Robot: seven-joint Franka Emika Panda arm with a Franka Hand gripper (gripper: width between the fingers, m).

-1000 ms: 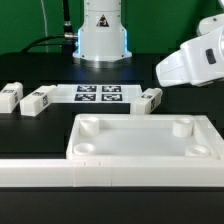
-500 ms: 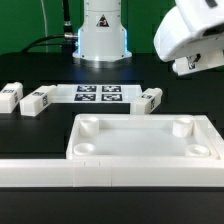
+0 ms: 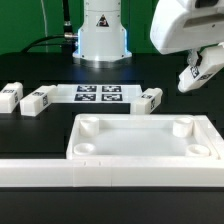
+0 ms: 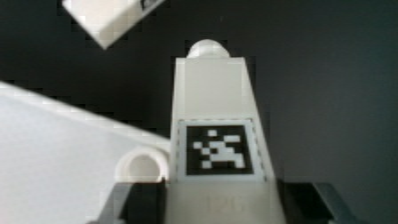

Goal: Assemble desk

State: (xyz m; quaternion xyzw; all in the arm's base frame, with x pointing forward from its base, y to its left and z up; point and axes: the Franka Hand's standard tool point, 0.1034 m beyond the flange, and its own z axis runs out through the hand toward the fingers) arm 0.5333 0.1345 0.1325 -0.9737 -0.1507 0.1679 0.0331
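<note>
We are looking at the large white plastic rectangular desk panel (image 3: pixel 135 145) with its raised rim and round corner sockets. It is lying flat on the black table, just behind the long white border rail (image 3: pixel 40 172). Every socket we can see is sitting empty, so no leg is fitted yet. Beyond the panel the marker board (image 3: pixel 98 94) is lying among three small white tag-marked block legs: the leftmost leg (image 3: pixel 10 97), the second leg (image 3: pixel 37 99) just beside it, and the right-hand leg (image 3: pixel 150 98). The fourth leg (image 4: pixel 214 110) is hanging off the table at the exterior view's right. The gripper (image 3: pixel 198 68) is pinching it, with the dark fingers (image 4: pixel 151 205) pressing its sides. We are judging the assembly barely begun, with all four legs remaining to fit.
</note>
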